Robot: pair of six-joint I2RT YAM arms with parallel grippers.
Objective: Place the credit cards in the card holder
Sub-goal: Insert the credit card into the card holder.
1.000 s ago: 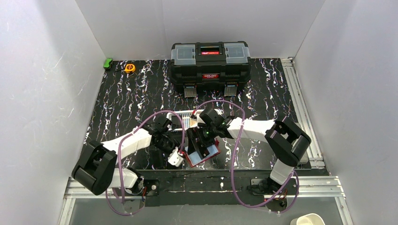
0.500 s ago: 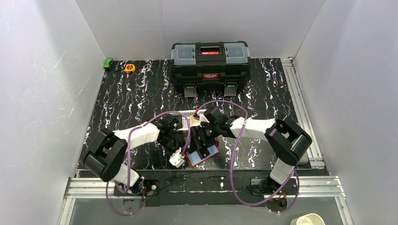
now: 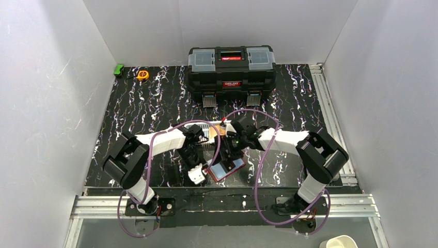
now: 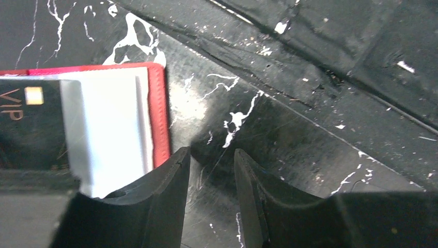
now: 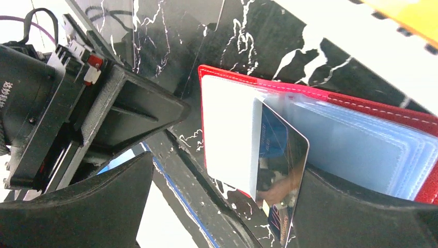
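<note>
Overhead, a black white-veined bench [image 3: 139,113] sits between white walls [image 3: 46,103], with a black toolbox [image 3: 231,64] at its far edge. The red card holder [image 3: 233,166] lies open by the near edge, its long axis running near-left to far-right, under the right gripper [image 3: 227,157]. From the left wrist, the left gripper [image 4: 210,165], narrowly parted and empty, sits just beside the holder's red edge. From the right wrist, wide-spread jaws flank a silvery card [image 5: 281,170] standing tilted in a clear sleeve [image 5: 361,150].
</note>
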